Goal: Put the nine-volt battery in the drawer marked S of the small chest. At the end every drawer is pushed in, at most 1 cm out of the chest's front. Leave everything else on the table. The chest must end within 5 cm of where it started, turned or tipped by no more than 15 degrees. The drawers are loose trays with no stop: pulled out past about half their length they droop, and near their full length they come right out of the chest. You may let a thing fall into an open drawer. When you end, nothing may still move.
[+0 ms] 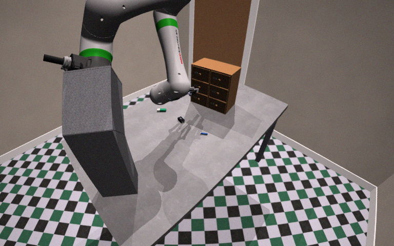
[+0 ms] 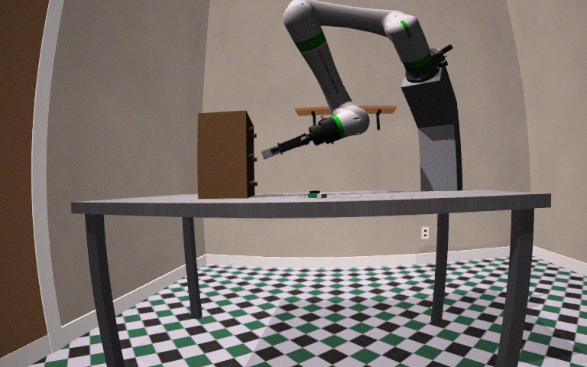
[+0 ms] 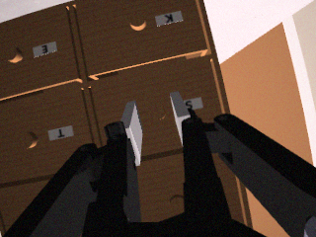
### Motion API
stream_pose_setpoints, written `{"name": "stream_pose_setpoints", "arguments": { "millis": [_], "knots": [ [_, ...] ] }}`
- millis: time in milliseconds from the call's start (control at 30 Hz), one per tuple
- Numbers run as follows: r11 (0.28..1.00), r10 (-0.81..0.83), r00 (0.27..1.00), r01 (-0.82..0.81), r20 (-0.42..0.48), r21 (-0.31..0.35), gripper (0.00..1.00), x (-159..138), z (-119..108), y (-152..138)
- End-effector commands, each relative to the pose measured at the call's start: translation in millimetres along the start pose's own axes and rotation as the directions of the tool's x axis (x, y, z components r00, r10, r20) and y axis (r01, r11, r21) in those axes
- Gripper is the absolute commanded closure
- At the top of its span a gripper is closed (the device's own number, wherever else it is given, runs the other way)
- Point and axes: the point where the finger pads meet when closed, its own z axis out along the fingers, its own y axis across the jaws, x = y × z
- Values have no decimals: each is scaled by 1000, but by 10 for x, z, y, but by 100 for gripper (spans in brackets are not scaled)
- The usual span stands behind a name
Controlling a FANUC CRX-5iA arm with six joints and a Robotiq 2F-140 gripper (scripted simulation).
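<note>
Only from the wrist: the S drawer's knob between narrowed jaws.

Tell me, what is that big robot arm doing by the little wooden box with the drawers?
The arm's gripper is reaching toward the front of the small chest, fingers nearly shut and holding nothing. It points at a middle drawer but is not touching it yet. All the drawers look pushed in. The nine-volt battery lies on the table, waiting.
</note>
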Motion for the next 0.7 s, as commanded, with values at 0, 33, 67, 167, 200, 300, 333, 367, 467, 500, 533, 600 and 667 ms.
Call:
{"name": "stream_pose_setpoints", "arguments": {
  "millis": [0,33,67,167,200,300,333,367,467,500,533,600,667],
  "knots": [
    [1000,0,1000,0,0,0,80,-2,65,-2],
    [1000,0,1000,0,0,0,80,-2,65,-2],
    [1000,0,1000,0,0,0,80,-2,65,-2],
    [1000,0,1000,0,0,0,80,-3,95,-2],
    [1000,0,1000,0,0,0,80,-4,99,-2],
    [1000,0,1000,0,0,0,80,-4,103,-2],
    [1000,0,1000,0,0,0,80,-4,103,-2],
    [1000,0,1000,0,0,0,80,-4,103,-2],
    [1000,0,1000,0,0,0,80,-4,103,-2],
    [1000,0,1000,0,0,0,80,-4,103,-2],
    [1000,0,1000,0,0,0,80,-4,103,-2],
    [1000,0,1000,0,0,0,80,-4,103,-2],
    [1000,0,1000,0,0,0,80,-4,103,-2]
  ]
}}
